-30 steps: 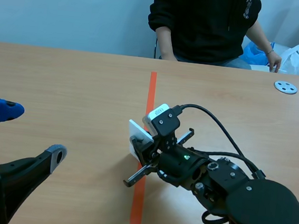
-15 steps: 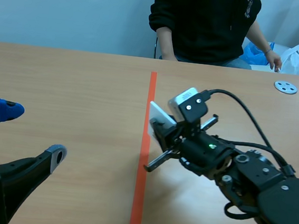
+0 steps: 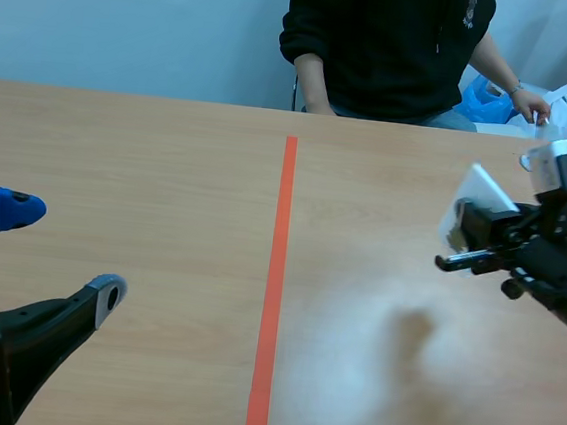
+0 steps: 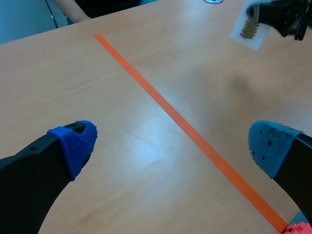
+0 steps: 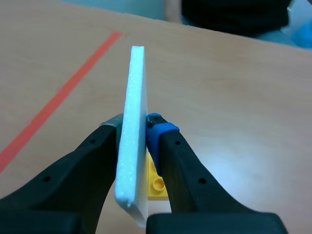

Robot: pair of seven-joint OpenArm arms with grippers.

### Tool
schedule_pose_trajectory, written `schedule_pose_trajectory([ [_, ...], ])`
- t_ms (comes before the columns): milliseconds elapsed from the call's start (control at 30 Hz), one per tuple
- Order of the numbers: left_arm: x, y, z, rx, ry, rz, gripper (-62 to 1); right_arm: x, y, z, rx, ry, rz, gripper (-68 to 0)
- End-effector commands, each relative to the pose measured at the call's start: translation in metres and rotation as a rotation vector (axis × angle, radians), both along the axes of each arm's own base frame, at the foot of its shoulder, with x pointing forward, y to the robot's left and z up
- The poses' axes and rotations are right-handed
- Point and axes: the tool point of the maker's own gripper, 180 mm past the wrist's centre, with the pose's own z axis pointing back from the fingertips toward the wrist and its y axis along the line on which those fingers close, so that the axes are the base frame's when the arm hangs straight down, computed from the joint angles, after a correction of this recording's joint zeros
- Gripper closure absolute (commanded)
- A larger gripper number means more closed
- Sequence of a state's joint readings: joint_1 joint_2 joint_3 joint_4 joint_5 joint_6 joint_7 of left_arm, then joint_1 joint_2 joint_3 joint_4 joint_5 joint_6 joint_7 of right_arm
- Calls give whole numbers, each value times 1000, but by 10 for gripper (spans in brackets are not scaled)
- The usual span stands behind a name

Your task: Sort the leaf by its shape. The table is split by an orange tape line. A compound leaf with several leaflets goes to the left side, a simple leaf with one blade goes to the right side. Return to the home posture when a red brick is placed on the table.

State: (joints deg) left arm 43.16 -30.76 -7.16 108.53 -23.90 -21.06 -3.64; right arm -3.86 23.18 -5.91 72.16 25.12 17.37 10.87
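Card (image 5: 134,83) pinched edge-on in right gripper (image 5: 135,126) — only left wrist view shows its leaf (image 4: 249,30) — left gripper (image 4: 173,144) gapes.

I've got my right gripper (image 3: 465,233) clamped on a white card (image 3: 482,189), held up over the tabletop's (image 3: 148,159) right edge. My left gripper (image 3: 63,252) is at the near left corner, fingers wide apart. A person (image 3: 385,42) sits at the far edge.

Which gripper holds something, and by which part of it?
The right gripper pinches the white leaf card across its flat faces, about mid-length; the left gripper is open and empty.
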Motion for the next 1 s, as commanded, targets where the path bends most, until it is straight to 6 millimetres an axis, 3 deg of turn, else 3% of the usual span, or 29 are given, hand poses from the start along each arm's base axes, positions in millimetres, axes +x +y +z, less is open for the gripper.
schedule_pose_trajectory([
  [0,1,-4,9,-27,-24,-1,-623,7,-19,16,11,-35,-38,-31],
  [167,1,-4,9,-27,-24,-1,-623,9,-67,27,14,-11,-150,-30],
  [367,1,-4,9,-27,-24,-1,-623,9,-94,32,-38,-5,-193,-30],
  [733,1,-4,6,-17,-10,-2,-623,3,-146,-14,11,27,-379,-18],
  [967,1,-4,6,-17,-9,-2,-623,2,-160,-35,27,47,-445,-20],
])
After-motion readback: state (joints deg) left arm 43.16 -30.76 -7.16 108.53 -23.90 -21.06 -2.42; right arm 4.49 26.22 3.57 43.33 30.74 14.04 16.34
